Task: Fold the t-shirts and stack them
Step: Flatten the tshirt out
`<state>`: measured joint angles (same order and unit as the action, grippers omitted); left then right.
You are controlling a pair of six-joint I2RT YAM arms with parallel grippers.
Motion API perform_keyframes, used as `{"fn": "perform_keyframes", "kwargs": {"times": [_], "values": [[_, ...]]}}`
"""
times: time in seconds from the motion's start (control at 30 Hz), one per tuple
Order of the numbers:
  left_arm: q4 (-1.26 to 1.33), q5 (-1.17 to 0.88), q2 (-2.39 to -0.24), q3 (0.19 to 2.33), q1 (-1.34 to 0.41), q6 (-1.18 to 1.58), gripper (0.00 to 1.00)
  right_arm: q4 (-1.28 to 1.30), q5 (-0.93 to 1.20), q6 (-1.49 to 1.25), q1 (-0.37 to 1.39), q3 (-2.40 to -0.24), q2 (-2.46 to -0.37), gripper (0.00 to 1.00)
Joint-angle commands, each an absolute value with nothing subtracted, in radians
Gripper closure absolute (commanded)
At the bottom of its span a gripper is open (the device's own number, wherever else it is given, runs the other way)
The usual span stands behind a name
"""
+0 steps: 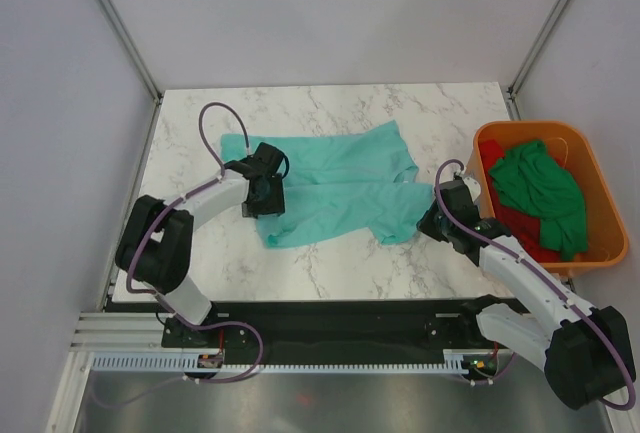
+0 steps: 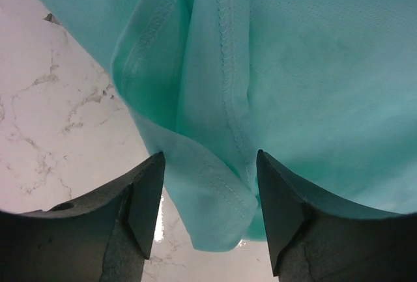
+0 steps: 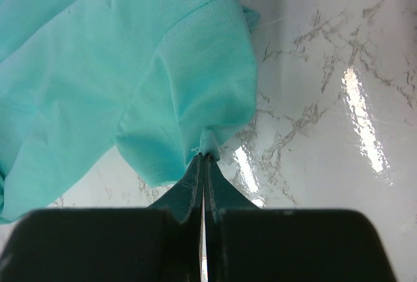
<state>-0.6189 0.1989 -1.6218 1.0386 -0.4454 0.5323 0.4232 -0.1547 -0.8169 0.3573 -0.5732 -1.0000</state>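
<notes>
Marble counter (image 1: 330, 108) with bare room at far and near edges; orange tub (image 1: 605, 211) crowding the right side, so sweep clear of it. Teal t-shirt (image 1: 340, 188) spread mid-counter; green t-shirt (image 1: 545, 188) and red t-shirt (image 1: 520, 225) heaped in the tub. Shut the left end effector (image 2: 210, 171), gaping astride the left hem, before lifting; keep the right end effector (image 3: 203, 161) clenched on the right corner, raising both evenly.

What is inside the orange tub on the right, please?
A green shirt lies on a red shirt; the floor of the tub and anything beneath them are covered.
</notes>
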Motion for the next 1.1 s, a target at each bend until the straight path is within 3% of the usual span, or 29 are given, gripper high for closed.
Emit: {"fn": "perform_keyframes", "kwargs": {"times": [0.0, 0.07, 0.1, 0.3, 0.37, 0.4, 0.47, 0.5, 0.53, 0.67, 0.8, 1.07], "values": [[-0.621, 0.204, -1.667, 1.031, -0.448, 0.456, 0.37, 0.417, -0.160, -0.810, 0.357, -0.615, -0.997, 1.00], [-0.633, 0.247, -1.657, 1.000, -0.440, 0.475, 0.50, 0.417, -0.160, -0.811, 0.356, -0.617, -0.996, 1.00], [-0.637, 0.259, -1.619, 0.986, -0.433, 0.503, 0.63, 0.417, -0.160, -0.811, 0.357, -0.617, -0.994, 1.00], [-0.640, 0.266, -1.334, 0.823, -0.204, 0.705, 0.73, 0.422, -0.176, -0.810, 0.356, -0.595, -0.985, 1.00], [-0.631, 0.204, -1.206, 0.714, -0.085, 0.770, 0.71, 0.426, -0.175, -0.818, 0.354, -0.586, -0.976, 1.00], [-0.627, 0.195, -1.168, 0.683, -0.057, 0.823, 0.64, 0.426, -0.175, -0.821, 0.356, -0.584, -0.967, 1.00], [-0.627, 0.189, -1.092, 0.614, -0.005, 0.824, 0.64, 0.428, -0.173, -0.824, 0.356, -0.581, -0.956, 1.00], [-0.630, 0.173, -1.075, 0.601, -0.002, 0.900, 0.44, 0.429, -0.175, -0.824, 0.354, -0.581, -0.947, 1.00], [-0.630, 0.148, -1.062, 0.594, 0.027, 0.902, 0.42, 0.434, -0.173, -0.822, 0.356, -0.584, -0.942, 1.00], [-0.609, 0.063, -1.025, 0.652, 0.029, 0.813, 0.38, 0.443, -0.173, -0.818, 0.356, -0.594, -0.931, 1.00], [-0.591, -0.101, -1.132, 0.761, -0.034, 0.576, 0.41, 0.442, -0.160, -0.822, 0.356, -0.591, -0.922, 1.00], [-0.525, -0.166, -1.238, 0.758, -0.060, 0.621, 0.37, 0.428, -0.147, -0.822, 0.354, -0.592, -0.930, 1.00]]}}
